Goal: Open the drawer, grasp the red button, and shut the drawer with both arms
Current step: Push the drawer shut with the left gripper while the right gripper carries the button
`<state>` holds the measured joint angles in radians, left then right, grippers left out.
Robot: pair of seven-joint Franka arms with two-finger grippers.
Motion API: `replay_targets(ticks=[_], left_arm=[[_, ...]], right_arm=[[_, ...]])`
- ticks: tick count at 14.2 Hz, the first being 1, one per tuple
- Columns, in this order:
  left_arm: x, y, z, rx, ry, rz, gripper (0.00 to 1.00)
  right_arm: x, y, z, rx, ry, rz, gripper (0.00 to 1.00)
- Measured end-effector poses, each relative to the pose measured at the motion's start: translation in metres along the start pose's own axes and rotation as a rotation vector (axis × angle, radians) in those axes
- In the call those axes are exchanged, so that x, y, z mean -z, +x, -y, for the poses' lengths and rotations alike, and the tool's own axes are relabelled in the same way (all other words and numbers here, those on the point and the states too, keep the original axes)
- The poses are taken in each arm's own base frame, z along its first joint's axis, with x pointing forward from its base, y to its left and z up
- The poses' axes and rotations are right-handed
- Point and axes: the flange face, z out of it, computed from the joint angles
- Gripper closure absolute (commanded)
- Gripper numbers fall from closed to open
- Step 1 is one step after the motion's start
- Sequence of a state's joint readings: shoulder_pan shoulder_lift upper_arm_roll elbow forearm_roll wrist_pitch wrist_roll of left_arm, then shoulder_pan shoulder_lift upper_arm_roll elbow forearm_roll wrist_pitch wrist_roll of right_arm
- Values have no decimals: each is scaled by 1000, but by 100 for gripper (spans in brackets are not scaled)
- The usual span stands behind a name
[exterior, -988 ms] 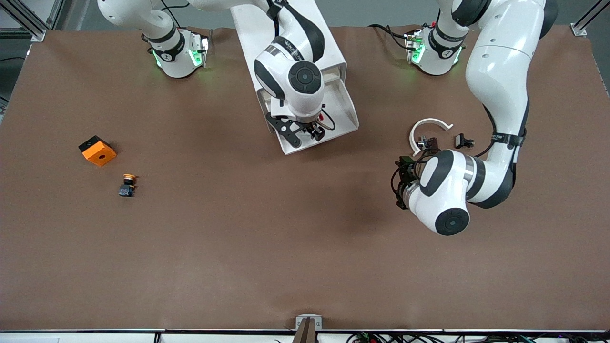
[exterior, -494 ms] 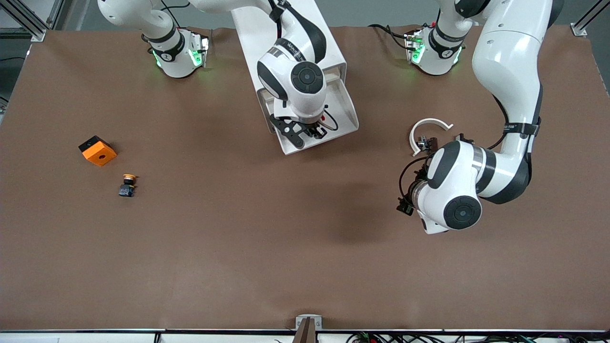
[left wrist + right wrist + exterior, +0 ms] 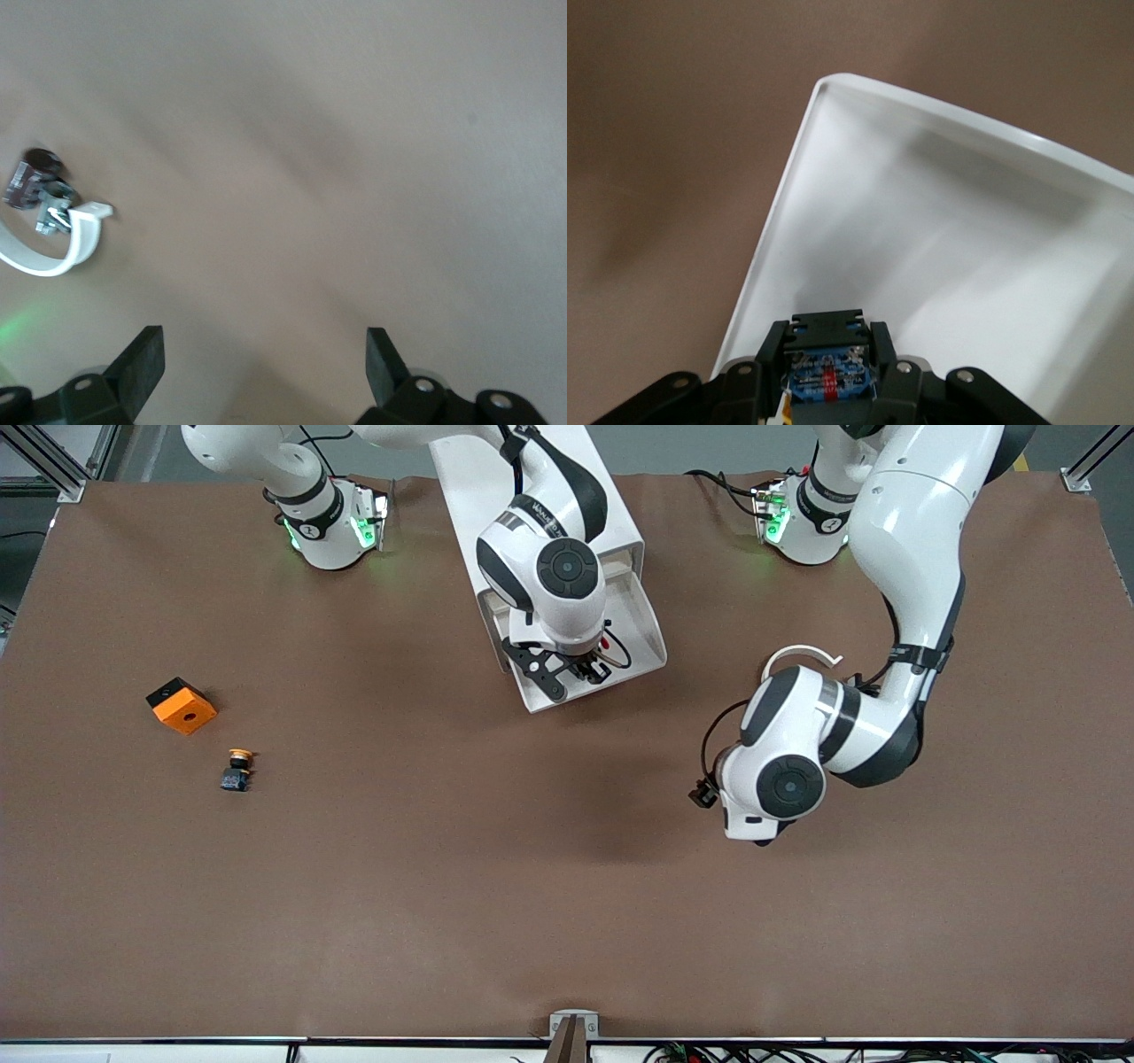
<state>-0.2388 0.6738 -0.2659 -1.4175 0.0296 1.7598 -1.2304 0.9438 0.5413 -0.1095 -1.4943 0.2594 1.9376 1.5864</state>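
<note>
Button (image 3: 827, 379) in right pincer (image 3: 829, 382)

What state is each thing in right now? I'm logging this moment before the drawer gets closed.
drawer: pulled open from the cabinet.
button: gripped, over the drawer.
right gripper: shut on the button.
left gripper: open, empty, over bare table.
yellow-capped button: lying on the table, untouched.
orange cube: resting on the table.
white ring piece: on the table, partly hidden by the left arm.

Right pincer (image 3: 586, 666) clamped, wrist downward; left pincer (image 3: 264, 359) spread wide, arm bent.
</note>
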Motion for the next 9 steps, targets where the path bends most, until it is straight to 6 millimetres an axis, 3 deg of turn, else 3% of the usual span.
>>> replay_targets(ticks=[2, 5, 9], left_arm=[[-14, -27, 2, -56, -46, -23, 0], [-39, -78, 12, -144, -113, -56, 0], [-59, -142, 15, -256, -104, -63, 0]], right_arm=[[30, 20, 1, -21, -39, 28, 100], [92, 65, -12, 80, -78, 65, 100], [178, 159, -61, 311, -67, 119, 99]])
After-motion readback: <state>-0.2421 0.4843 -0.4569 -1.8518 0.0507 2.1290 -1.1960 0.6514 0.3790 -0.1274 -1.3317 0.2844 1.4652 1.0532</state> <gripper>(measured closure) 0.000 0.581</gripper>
